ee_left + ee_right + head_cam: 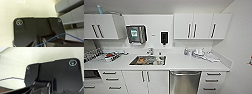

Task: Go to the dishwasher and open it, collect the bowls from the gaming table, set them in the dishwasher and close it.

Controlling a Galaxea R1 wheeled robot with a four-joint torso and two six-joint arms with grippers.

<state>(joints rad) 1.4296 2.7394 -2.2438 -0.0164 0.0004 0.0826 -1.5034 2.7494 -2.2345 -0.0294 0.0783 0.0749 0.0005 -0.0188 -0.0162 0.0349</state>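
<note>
The robot faces the kitchen counter (184, 65) with the dishwasher (185, 82) under it, right of the sink (147, 60), its steel door apparently closed, so every step seems left to do; whether either gripper is spread I cannot tell.

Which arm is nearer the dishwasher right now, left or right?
Right, likely. The dishwasher sits right of the head view's centre, so on the right arm's side and across from the left arm. Exact gaps cannot be told.
</note>
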